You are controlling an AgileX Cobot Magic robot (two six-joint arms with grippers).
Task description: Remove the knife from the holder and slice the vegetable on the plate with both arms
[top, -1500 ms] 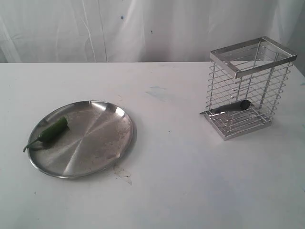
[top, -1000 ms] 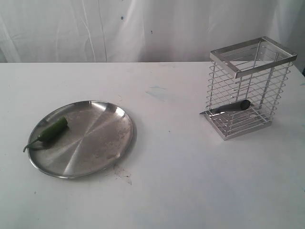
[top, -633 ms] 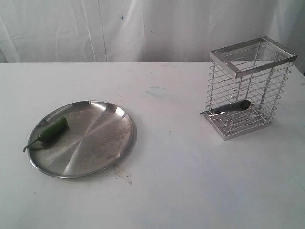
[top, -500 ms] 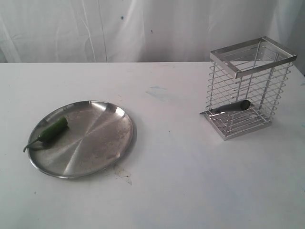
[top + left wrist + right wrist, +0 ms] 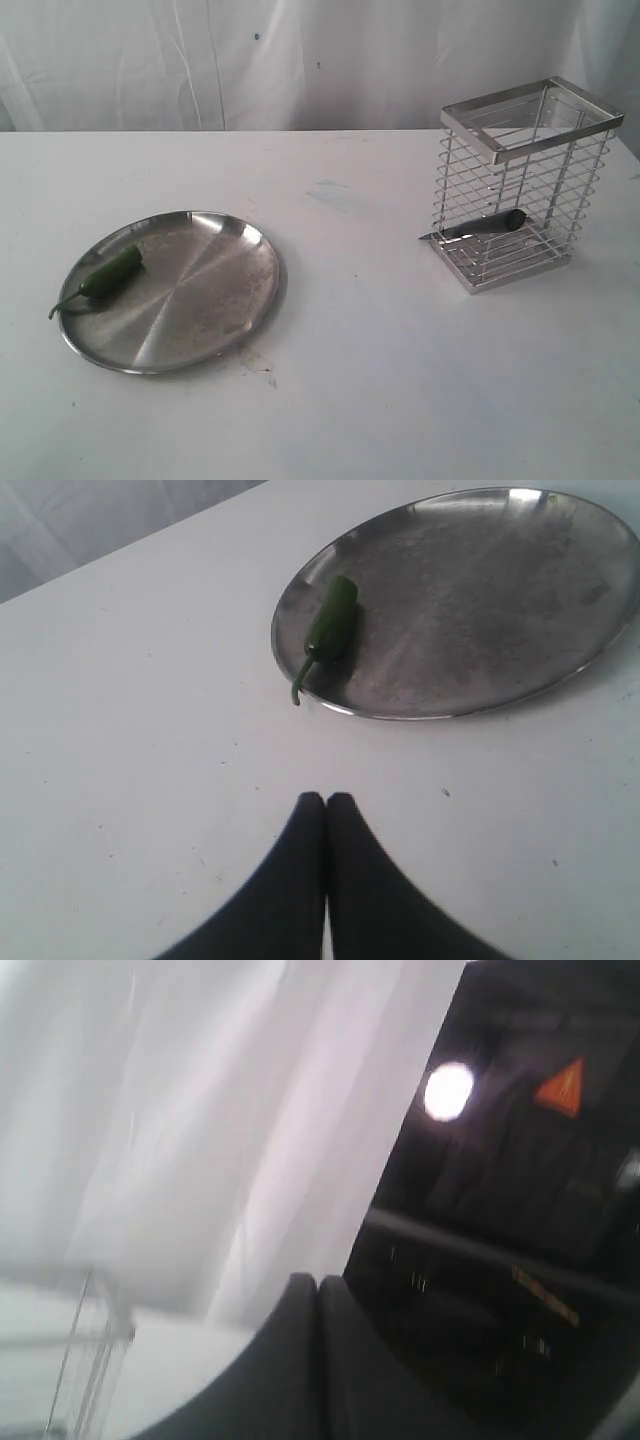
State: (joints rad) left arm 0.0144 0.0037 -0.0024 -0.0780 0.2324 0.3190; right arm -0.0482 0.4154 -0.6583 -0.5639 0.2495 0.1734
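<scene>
White bench (image 5: 380,390) is seen before a pale draped curtain (image 5: 300,60). On the left half, a round steel plate (image 5: 210,300) is set flat. A green chili (image 5: 112,272) is laid on the plate close to its left rim, with the stem reaching over the edge. Well apart, at the right rear, a chrome wire holder (image 5: 555,137) is stood upright. The knife (image 5: 487,225) is lodged low inside the holder, nearly level. Its black handle is kept within the bars and its blade tip is poked out through the side facing the plate.

Left pincer (image 5: 326,804): dark fingers pressed together, nothing held, poised over bare bench just short of the plate's rim. Right pincer (image 5: 317,1285): likewise closed and empty, raised toward the curtain. A blurred corner of the holder is caught in the right wrist view, and a dark area with a bright light is noted behind.
</scene>
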